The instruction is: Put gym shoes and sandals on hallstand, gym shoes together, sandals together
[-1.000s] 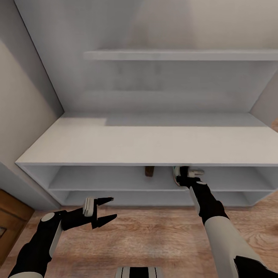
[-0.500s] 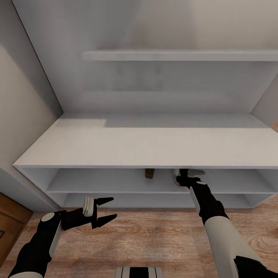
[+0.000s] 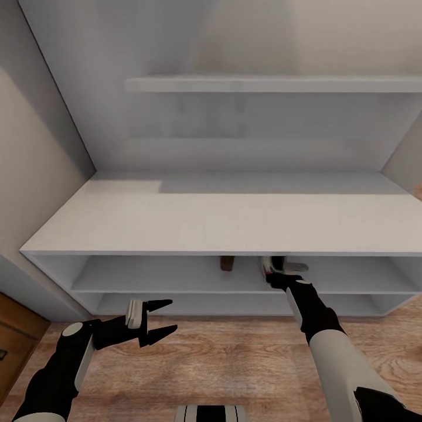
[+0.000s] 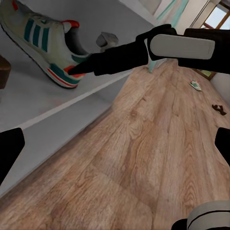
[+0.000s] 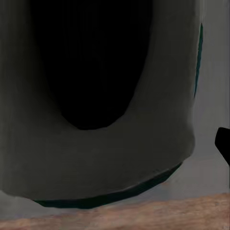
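Note:
The hallstand (image 3: 223, 220) stands in front of me, with two low shelves under its wide bench top. One gym shoe (image 4: 40, 40), white with green stripes, rests on the upper low shelf (image 4: 28, 103). My right gripper (image 3: 274, 274) reaches under the bench top at the shoe's heel (image 5: 105, 158). It is open: its one visible finger (image 5: 223, 143) stands clear of the shoe's side. A brown sandal (image 3: 227, 262) sits on the same shelf, left of the shoe. My left gripper (image 3: 163, 318) hangs open and empty over the corridor floor (image 3: 223, 357).
A beige wall (image 3: 29, 176) closes the hallstand's left side, with a brown wooden door (image 3: 14, 334) beside it. Far down the corridor floor lie a small white-and-green object (image 4: 195, 85) and a small dark one (image 4: 219, 109). An upper shelf (image 3: 275, 84) juts from the back panel.
My right arm has drawn back slightly, and the gym shoe has shifted a little under the bench top. The left arm has stayed still. The view shifted slightly early on.

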Motion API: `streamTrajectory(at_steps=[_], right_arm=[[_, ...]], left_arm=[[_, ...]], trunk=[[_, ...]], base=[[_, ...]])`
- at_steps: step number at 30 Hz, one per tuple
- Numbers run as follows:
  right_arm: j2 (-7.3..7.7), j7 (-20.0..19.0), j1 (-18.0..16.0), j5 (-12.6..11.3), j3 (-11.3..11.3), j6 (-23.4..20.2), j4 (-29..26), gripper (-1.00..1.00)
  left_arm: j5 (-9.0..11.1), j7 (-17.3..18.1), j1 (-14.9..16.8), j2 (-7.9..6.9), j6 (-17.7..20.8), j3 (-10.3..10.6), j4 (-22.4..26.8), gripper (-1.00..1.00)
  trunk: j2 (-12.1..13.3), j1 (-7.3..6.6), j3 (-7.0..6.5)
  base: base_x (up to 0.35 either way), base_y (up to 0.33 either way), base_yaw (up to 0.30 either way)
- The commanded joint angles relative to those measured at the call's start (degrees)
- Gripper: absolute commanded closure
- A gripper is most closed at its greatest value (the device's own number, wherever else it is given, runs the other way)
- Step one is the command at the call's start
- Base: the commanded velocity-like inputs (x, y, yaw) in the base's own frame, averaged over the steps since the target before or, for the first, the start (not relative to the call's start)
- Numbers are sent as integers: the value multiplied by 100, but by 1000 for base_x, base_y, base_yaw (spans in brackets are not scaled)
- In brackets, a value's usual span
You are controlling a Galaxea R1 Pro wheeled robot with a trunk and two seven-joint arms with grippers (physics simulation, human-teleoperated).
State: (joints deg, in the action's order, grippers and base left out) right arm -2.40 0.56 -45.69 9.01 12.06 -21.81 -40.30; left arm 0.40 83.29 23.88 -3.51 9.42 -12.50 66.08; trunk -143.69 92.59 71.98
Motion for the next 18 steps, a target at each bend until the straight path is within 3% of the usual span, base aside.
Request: streamTrajectory(at_steps=[1,18], right_arm=[[-7,-15,-2,58,24,-32,-9,-100],[-6,-52,-2,5,41,-26,13,-100]], left_arm=[[4,22,2,0,60,-4,1,-100],[4,28,2,0,60,-7,-2,-100]], trunk=[[-2,-1,4],[-2,-1,4]], base=[[0,0,0],[0,0,0]])
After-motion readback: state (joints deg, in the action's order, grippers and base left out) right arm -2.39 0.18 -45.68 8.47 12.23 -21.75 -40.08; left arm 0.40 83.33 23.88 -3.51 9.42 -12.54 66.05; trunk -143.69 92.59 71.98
